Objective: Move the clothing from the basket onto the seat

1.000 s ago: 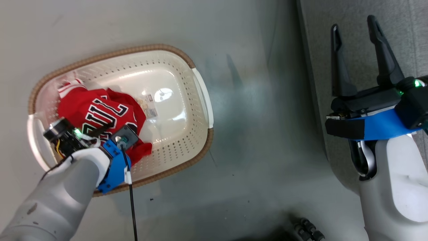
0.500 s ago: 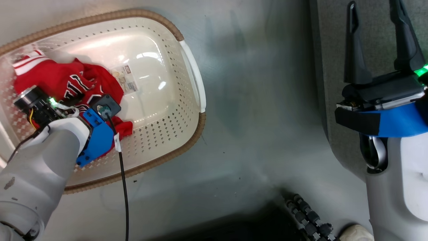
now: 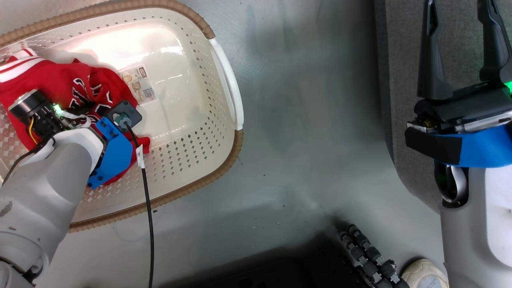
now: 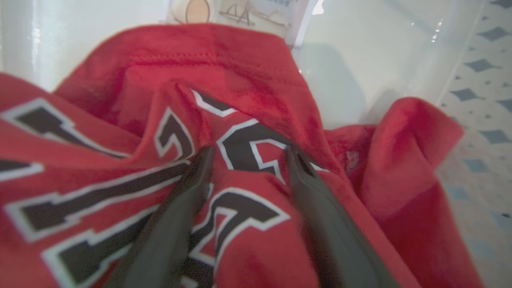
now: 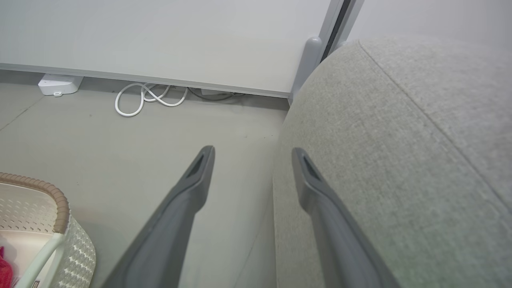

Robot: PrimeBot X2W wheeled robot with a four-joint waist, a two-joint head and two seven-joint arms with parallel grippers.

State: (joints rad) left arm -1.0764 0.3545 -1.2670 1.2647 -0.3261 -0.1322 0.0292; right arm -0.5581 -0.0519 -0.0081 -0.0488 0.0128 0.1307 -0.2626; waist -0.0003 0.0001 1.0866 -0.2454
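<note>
Clothing lies bunched at the left end of the basket, against its wall. The rest of the basket bottom is bare plastic with a label on it. Left forearm crosses the near rim, wrist over the pile. Grey floor lies open between the basket's right handle and the seat edge; the two are well apart. Right gripper hangs over the seat's edge, fingers wide apart, nothing between them.

Left wrist view: left gripper is spread wide, both tips pressed onto the jersey's lettering. A ridge of red fabric rises between the fingers, which are not closed on it. The perforated wall is close on this view's right; the label edge shows beyond the pile.

Right wrist view: fingers spread and holding nothing, one over the floor, the other over the seat's rounded edge. Basket corner at lower left, a bit of red inside. Floor runs to the wall, with a white cable coiled at its foot.
</note>
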